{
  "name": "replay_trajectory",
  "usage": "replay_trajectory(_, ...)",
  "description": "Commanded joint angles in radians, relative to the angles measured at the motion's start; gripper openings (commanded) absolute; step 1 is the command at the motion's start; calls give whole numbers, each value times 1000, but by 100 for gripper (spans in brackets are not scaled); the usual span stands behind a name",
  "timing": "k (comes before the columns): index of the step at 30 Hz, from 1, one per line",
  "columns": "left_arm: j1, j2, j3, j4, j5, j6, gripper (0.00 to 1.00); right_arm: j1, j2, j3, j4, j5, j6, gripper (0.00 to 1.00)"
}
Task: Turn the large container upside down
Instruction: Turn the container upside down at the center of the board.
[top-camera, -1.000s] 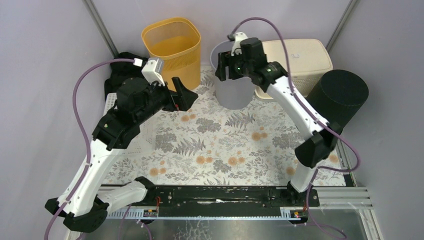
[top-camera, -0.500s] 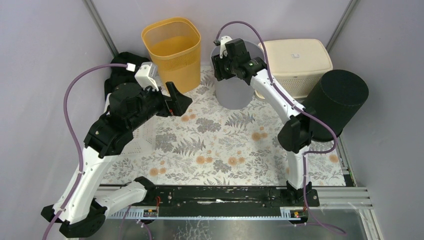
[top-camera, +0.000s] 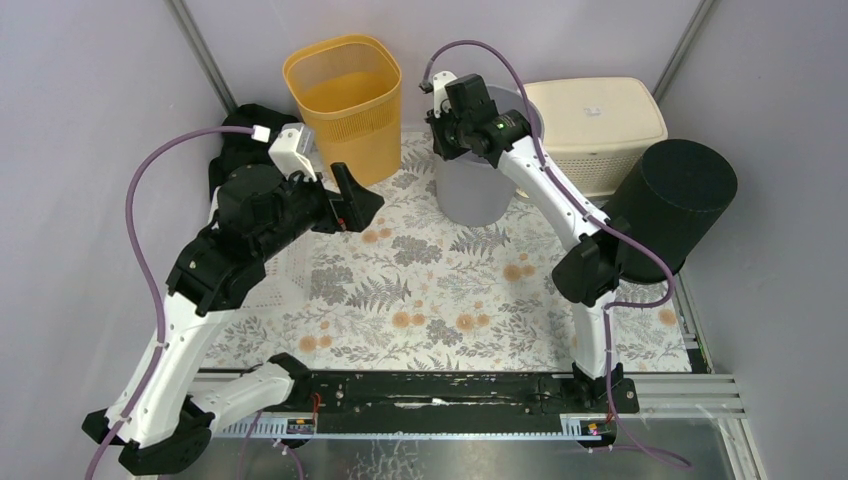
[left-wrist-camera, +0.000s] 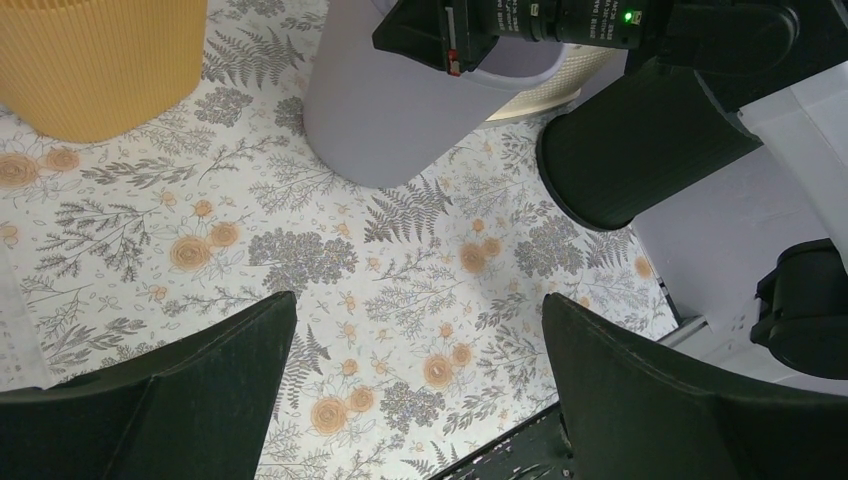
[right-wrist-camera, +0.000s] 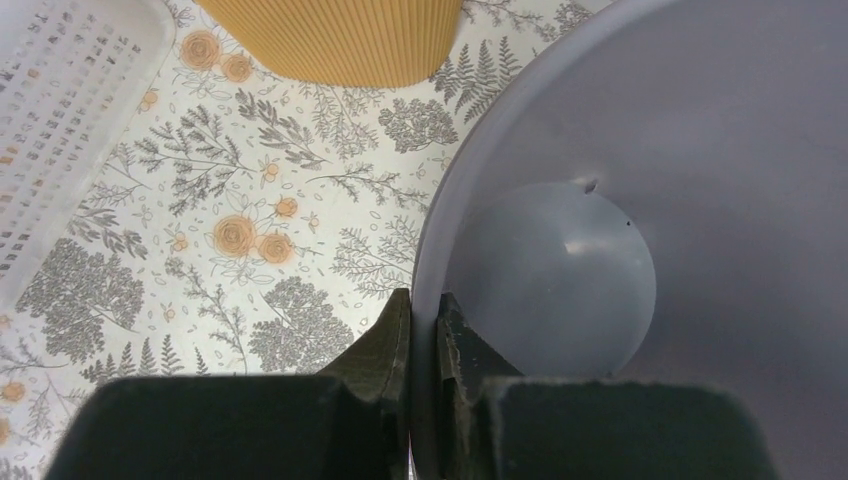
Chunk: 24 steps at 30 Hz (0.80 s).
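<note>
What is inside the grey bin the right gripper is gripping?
Nothing shows: the grey bin has a bare floor. The right gripper hides a sliver near the rim.

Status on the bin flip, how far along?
Done: right jaws are shut on the grey bin rim, with the wall pinched between them. In hand: only that grip; the bin stands mouth up on the mat. Left: lift it, flip it over, set it down. Left jaws hang open over the mat, holding nothing.
</note>
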Motion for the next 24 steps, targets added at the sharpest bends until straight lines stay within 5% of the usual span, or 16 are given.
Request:
replay_trajectory(1,7,-15,52,-22,-17,-7,100,11,-89,28,-10,-84,92,0)
replay_trajectory(13,7,-117,24,-89,-32,-23,100,21,-501,-328,223,-307,394,0)
replay_trajectory(24,8,-161,-51,-85,-48,-33,100,20,-632,-489,371,-442,525,0)
